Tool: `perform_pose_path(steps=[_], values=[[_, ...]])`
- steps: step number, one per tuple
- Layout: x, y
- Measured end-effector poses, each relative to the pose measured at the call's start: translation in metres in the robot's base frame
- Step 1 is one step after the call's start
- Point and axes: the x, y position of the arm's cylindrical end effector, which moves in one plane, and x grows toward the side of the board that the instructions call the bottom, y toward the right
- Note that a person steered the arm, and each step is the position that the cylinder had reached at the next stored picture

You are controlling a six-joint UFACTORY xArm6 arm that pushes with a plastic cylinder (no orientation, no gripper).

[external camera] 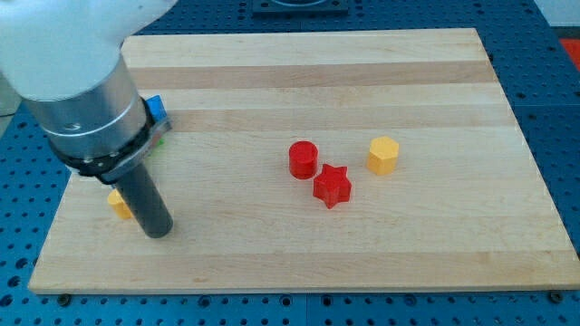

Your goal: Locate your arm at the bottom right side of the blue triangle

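Observation:
A blue block point(157, 109) peeks out at the view's left, mostly hidden behind my arm, so its shape cannot be made out. A sliver of a green block point(158, 140) shows just below it. My tip point(158, 229) rests on the board below these blocks, toward the view's bottom left. A yellow block point(119, 204) lies just left of the rod, partly hidden by it.
A red cylinder point(303, 159), a red star point(333, 186) and a yellow hexagon block point(383, 155) sit near the board's middle. The wooden board point(362, 72) lies on a blue table. My arm's large grey body covers the view's top left.

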Motion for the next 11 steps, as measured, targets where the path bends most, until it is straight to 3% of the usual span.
perform_pose_path(steps=[6,7,8,9,10,11], values=[[-0.01,-0.066],[0.007,-0.062],[0.051,-0.016],[0.03,0.055],[-0.035,0.069],[-0.09,0.045]])
